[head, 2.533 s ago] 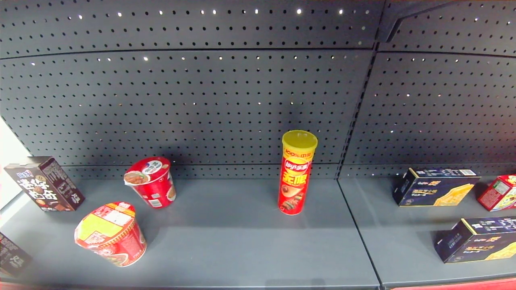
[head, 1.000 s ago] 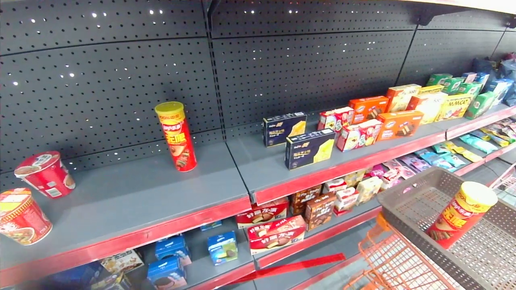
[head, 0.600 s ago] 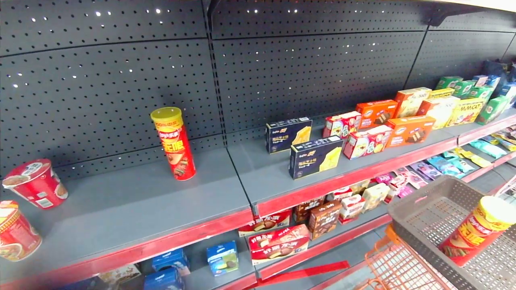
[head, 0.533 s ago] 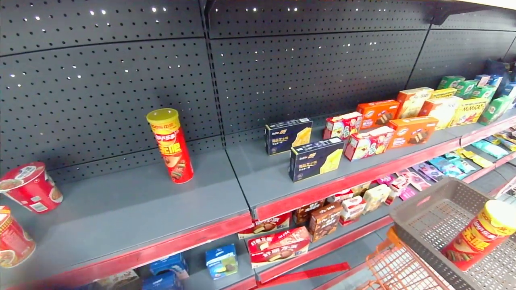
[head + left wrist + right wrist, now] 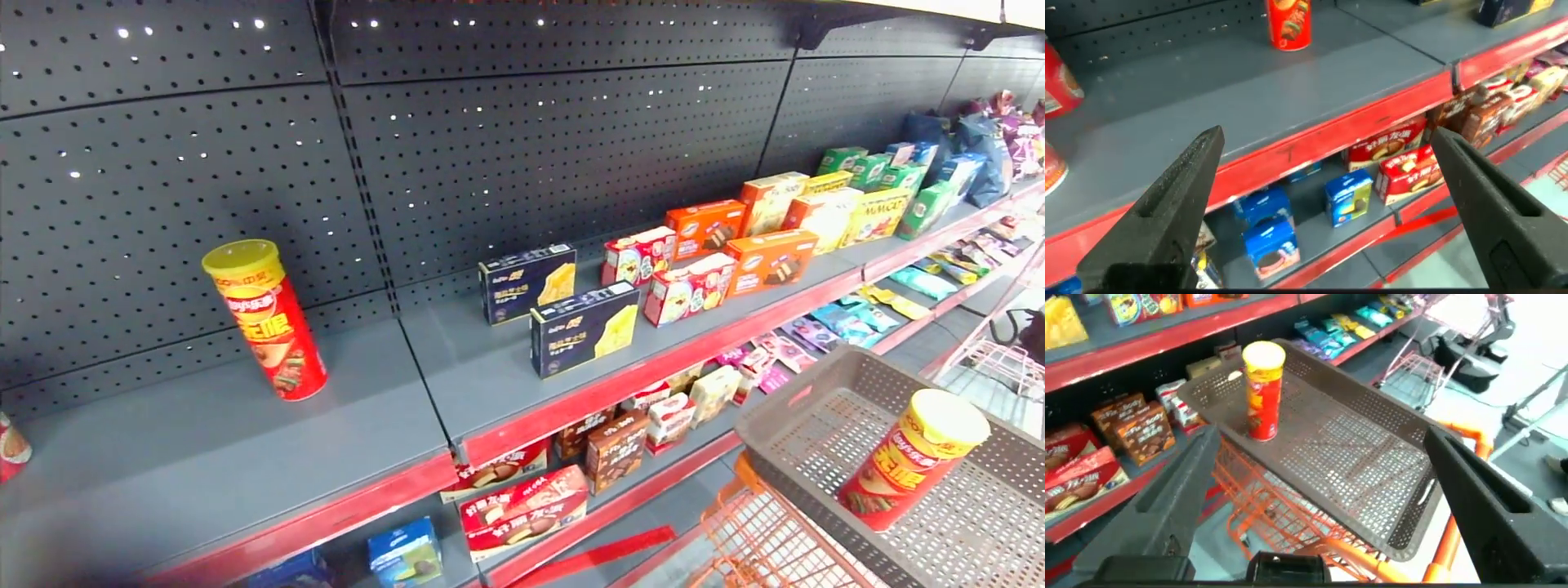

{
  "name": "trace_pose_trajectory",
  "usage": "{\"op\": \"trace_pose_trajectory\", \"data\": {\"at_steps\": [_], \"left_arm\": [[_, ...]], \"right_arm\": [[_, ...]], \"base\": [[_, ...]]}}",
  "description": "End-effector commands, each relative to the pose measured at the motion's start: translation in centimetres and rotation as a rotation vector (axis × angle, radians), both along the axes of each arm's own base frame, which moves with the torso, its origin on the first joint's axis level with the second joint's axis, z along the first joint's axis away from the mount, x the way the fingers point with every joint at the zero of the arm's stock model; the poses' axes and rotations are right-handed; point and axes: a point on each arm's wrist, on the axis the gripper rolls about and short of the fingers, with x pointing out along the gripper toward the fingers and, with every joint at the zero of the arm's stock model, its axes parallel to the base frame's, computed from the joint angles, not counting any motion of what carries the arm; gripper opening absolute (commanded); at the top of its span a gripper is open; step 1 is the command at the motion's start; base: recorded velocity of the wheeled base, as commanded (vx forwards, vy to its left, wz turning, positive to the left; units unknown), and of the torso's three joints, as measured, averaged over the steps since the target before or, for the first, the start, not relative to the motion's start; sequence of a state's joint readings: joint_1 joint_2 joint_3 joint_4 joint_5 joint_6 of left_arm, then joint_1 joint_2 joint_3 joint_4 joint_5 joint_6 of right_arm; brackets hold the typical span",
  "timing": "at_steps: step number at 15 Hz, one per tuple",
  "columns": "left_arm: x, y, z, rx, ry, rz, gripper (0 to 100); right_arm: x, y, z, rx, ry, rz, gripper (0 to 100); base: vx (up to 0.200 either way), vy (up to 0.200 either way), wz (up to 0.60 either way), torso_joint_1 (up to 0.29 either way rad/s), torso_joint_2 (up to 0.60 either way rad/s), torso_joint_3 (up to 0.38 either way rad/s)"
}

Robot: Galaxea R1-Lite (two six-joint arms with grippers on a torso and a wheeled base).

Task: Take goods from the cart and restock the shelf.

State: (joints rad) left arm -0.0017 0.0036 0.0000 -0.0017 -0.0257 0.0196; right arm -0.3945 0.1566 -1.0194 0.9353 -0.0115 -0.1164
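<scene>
1. Head view: one chip can [image 5: 264,318] stands upright at the far left of the grey shelf [image 5: 245,441], close to the back panel. A second chip can [image 5: 913,459] stands in the grey basket [image 5: 792,384] on the orange cart [image 5: 759,539] at the near right. Two dark blue boxes [image 5: 583,328] sit on the shelf between them.
2. Left wrist view: the left gripper [image 5: 1327,140] is spread wide and holds nothing (it hangs before the shelf's red edge).
3. Right wrist view: the right gripper [image 5: 1323,434] is spread wide too, empty, above the cart, with the second chip can beyond its fingers.
</scene>
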Motion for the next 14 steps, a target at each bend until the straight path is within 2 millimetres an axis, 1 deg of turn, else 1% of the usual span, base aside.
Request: {"op": "trace_pose_trajectory", "data": {"at_steps": [1, 2, 6, 14], "left_arm": [[0.01, 0.0, 0.0, 0.0, 0.001, 0.0, 100], [0.01, 0.0, 0.0, 0.0, 0.001, 0.0, 100], [0.01, 0.0, 0.0, 0.0, 0.001, 0.0, 100], [0.01, 0.0, 0.0, 0.0, 0.001, 0.0, 100]], "right_arm": [[0.01, -0.01, 0.0, 0.0, 0.0, -0.001, 100], [0.02, -0.01, 0.04, 0.0, 0.0, -0.001, 100], [-0.02, -0.02, 0.08, -0.002, -0.003, 0.001, 100], [-0.16, 0.04, -0.08, -0.037, -0.001, 0.003, 100]], "base": [[0.0, 0.0, 0.0, 0.0, 0.0, 0.0], [0.0, 0.0, 0.0, 0.0, 0.0, 0.0], [0.0, 0.0, -0.6, -0.002, 0.0, 0.004], [0.0, 0.0, 0.0, 0.0, 0.0, 0.0]]}}
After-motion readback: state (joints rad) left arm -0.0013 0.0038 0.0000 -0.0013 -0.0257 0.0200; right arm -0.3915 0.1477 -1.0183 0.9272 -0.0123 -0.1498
